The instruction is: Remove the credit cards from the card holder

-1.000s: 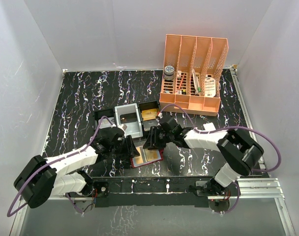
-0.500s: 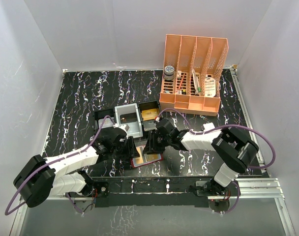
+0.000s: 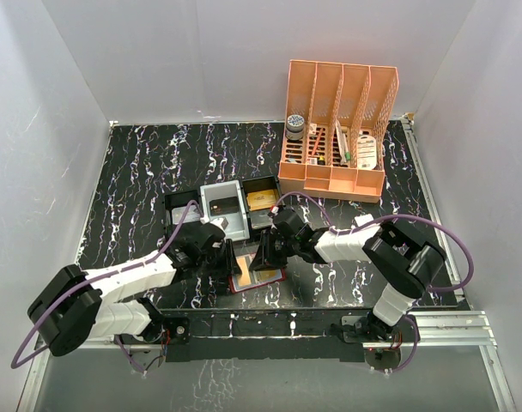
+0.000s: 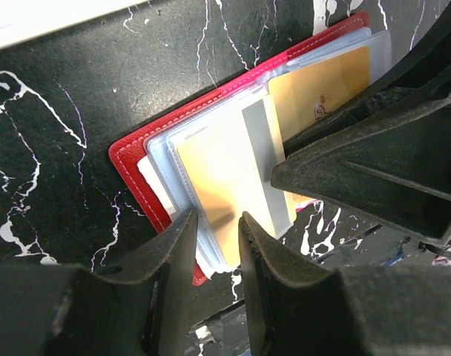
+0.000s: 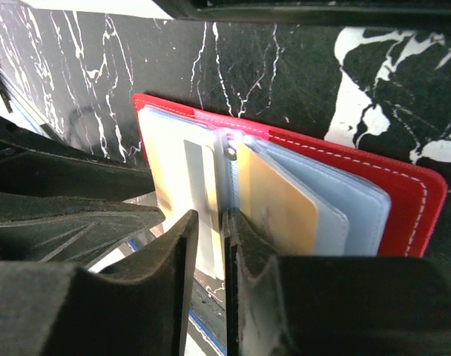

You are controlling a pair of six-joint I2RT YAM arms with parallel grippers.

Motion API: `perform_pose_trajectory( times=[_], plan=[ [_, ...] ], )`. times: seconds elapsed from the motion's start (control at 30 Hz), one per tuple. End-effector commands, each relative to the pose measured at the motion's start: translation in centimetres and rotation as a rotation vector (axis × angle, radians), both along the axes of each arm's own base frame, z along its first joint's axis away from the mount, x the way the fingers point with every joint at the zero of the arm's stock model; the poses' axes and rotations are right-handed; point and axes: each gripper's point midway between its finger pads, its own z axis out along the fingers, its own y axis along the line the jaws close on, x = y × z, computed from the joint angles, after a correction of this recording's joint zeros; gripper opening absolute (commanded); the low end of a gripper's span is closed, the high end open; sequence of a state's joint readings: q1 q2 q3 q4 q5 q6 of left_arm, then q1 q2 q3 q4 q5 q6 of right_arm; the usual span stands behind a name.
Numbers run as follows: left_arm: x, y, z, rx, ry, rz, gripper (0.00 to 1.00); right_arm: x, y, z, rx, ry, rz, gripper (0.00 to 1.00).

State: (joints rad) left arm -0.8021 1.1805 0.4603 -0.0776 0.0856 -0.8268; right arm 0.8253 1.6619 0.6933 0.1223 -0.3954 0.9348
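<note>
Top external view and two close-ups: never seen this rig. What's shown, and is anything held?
Two robot arms are bolted at the near edge of the table; the top view looks down from behind them. Each close-up comes from a camera on a wrist. A red card holder lies open between the arms, credit cards in clear sleeves. The left fingers and right fingers each straddle a sleeve edge; a firm grip isn't clear. Behind stand a black tray and an orange rack.
</note>
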Motion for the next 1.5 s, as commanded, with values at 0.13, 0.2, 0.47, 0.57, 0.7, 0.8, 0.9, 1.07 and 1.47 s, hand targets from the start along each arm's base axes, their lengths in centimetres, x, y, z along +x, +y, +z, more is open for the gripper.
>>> perform_pose_trajectory(
  times=[0.13,0.2,0.47,0.57,0.7,0.8,0.9,1.07,1.47],
  plan=[
    [-0.8,1.9,-1.7,0.159,0.050,0.014,0.22,0.0,0.8,1.1,0.054,-0.019,0.013,0.07],
    [-1.0,2.3,-2.1,0.175,0.061,0.018,0.20,0.0,0.8,1.5,0.066,-0.026,0.020,0.03],
    [-1.9,3.5,-2.7,0.221,0.095,0.032,0.16,-0.4,0.1,2.7,0.135,-0.021,0.040,0.00],
    [-2.1,3.3,-2.8,0.211,0.096,0.015,0.16,-0.6,0.0,2.9,0.169,-0.006,0.052,0.00],
    [-1.9,3.1,-2.5,0.208,0.088,0.002,0.15,-1.1,-0.3,2.5,0.173,0.016,0.051,0.00],
    [-1.8,3.1,-2.4,0.208,0.082,-0.005,0.15,-1.1,-0.7,2.4,0.179,0.027,0.035,0.00],
    [-1.9,3.1,-2.4,0.210,0.083,-0.010,0.14,-1.1,-1.1,2.4,0.190,0.034,0.029,0.00],
    [-2.0,3.1,-2.5,0.210,0.084,-0.016,0.14,-1.4,-1.3,2.3,0.202,0.055,0.042,0.00],
    [-0.1,0.9,1.7,0.087,-0.032,-0.010,0.30,-1.4,-3.2,0.0,0.100,0.086,0.014,0.00]
  ],
)
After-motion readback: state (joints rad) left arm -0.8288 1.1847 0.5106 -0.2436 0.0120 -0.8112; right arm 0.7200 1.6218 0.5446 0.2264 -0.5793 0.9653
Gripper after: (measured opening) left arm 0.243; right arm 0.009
